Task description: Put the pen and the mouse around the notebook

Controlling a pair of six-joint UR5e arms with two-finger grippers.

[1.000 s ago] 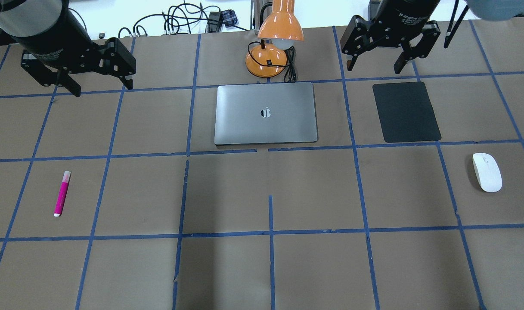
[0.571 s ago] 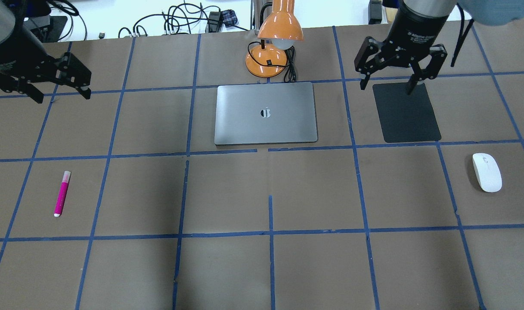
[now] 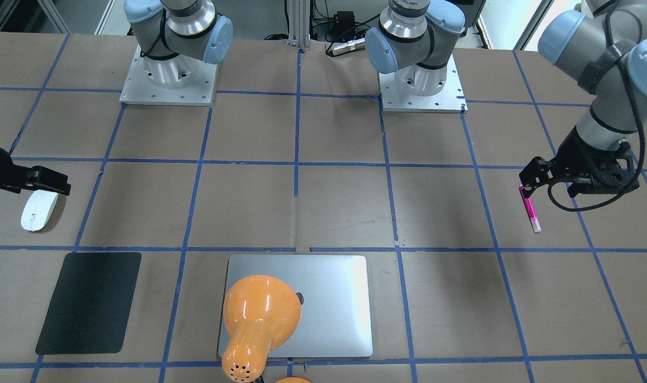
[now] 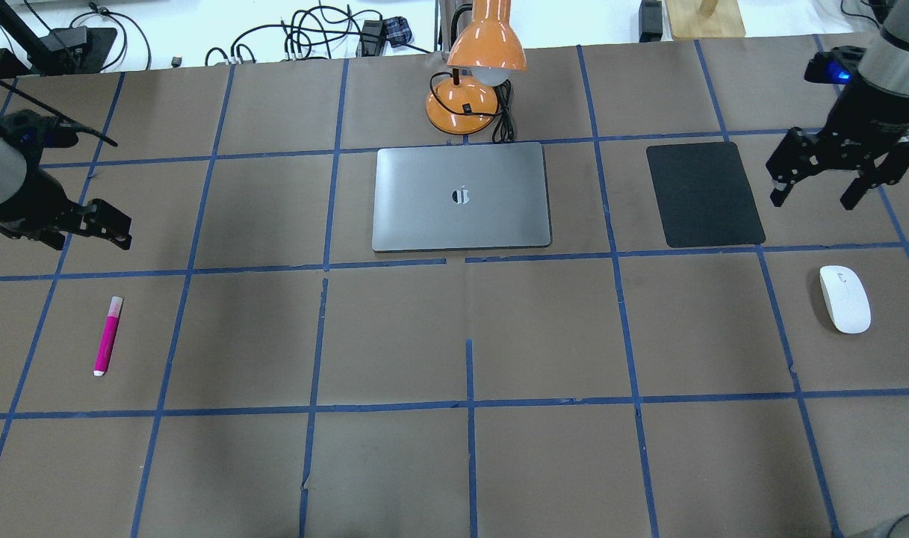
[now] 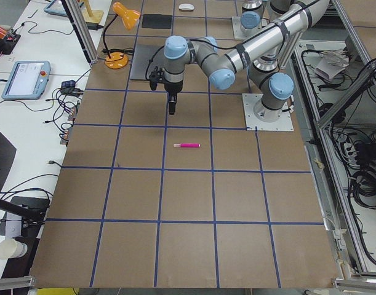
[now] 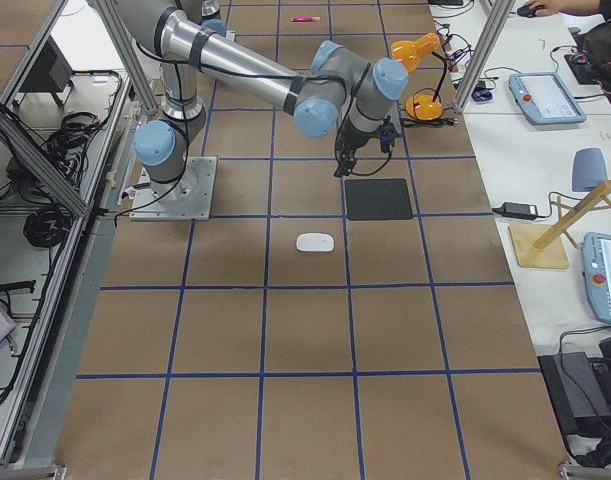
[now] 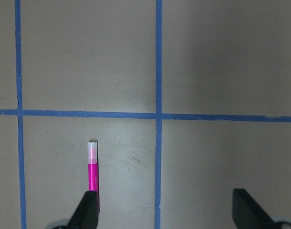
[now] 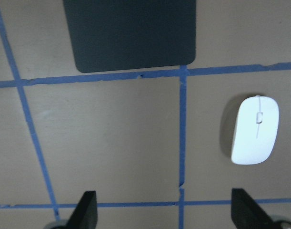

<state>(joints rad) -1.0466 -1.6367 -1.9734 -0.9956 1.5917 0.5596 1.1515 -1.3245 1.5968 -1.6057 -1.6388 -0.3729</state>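
Observation:
The magenta pen (image 4: 108, 335) lies on the left of the table, pale cap end pointing away from the robot. My left gripper (image 4: 81, 233) hovers open roughly above it. In the left wrist view the pen (image 7: 92, 174) runs under the left finger (image 7: 88, 212). The white mouse (image 4: 845, 299) rests at the far right. My right gripper (image 4: 813, 198) hangs open above the table, just right of the black mat and beyond the mouse (image 8: 255, 130). The silver notebook (image 4: 461, 196) lies shut at the centre back.
A black mat (image 4: 704, 194) lies right of the notebook. An orange desk lamp (image 4: 476, 75) stands just behind the notebook, its cord beside it. Brown paper with blue tape lines covers the table (image 4: 469, 448).
Both arms have swung outward and lower: the left gripper moved left toward the pen's side, and the right gripper crossed the mat toward the mouse. Both stayed open. Pen, mouse and notebook have not moved.

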